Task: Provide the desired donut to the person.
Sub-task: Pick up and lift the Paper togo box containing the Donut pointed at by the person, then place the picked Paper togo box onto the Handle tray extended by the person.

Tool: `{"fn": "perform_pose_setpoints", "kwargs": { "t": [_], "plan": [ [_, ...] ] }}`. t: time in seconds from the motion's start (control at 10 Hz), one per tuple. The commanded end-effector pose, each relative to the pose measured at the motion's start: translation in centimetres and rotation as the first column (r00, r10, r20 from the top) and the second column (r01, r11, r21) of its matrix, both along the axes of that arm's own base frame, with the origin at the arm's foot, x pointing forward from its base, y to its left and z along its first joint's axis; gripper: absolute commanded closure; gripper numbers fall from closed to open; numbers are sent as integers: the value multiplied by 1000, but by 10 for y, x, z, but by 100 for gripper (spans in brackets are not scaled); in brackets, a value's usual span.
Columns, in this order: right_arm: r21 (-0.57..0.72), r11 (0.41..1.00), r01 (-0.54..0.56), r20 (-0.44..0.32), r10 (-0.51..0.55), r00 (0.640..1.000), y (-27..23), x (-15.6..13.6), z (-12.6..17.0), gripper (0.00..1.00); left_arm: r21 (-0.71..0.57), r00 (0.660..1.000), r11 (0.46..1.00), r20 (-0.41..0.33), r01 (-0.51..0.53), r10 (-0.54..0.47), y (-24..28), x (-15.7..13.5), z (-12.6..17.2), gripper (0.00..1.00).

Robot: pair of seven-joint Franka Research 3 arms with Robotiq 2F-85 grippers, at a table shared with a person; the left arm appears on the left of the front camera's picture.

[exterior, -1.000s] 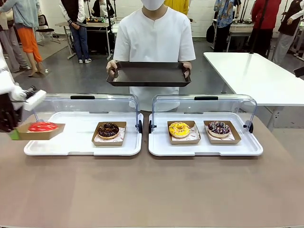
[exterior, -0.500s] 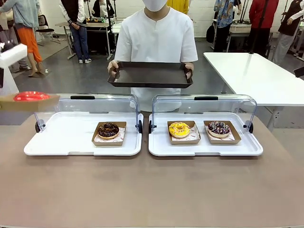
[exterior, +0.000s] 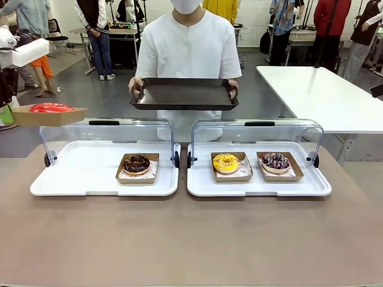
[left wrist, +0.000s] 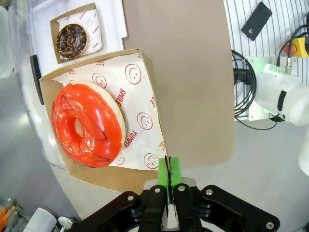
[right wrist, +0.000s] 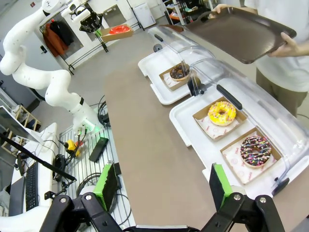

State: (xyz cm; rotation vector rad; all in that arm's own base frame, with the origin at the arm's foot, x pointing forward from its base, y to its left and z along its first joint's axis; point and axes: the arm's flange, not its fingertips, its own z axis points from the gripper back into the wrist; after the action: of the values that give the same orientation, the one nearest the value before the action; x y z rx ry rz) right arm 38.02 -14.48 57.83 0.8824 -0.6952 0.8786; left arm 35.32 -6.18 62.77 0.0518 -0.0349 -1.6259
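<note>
Left gripper (left wrist: 168,181): green pads pressed together on the near rim of the cardboard tray (left wrist: 140,96), close to one corner. The red glazed donut (left wrist: 87,124) sat in that tray just beyond the fingertips and off to one side, up in the air, clear of the table.

We judged the tray light but floppy, cantilevered from a thin wall. The glaze looked slick and soft on its paper liner, so keep it level. The rim was the only sane grip point; never the donut.

We couldn't tell how deep the bite went, as the pads hid the rim.

Right gripper (right wrist: 164,186): fingers spread wide, holding nothing, with the yellow donut (right wrist: 221,112) well ahead of it.

Farthest out, the person (exterior: 188,48) held a dark serving tray (exterior: 184,94) with nothing on it, well apart from the left gripper.
</note>
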Motion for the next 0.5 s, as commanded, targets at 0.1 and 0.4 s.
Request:
{"fn": "perform_pose_setpoints", "kwargs": {
  "t": [0.1,0.4],
  "plan": [
    [4,1000,-1,-1,1,1000,-1,-1,0,0,0,1000,1000,12,-5,5,2,-6,4,100],
    [4,1000,-1,-1,1,1000,-1,-1,0,0,0,1000,1000,12,-5,5,2,-6,4,100]
  ]
}}
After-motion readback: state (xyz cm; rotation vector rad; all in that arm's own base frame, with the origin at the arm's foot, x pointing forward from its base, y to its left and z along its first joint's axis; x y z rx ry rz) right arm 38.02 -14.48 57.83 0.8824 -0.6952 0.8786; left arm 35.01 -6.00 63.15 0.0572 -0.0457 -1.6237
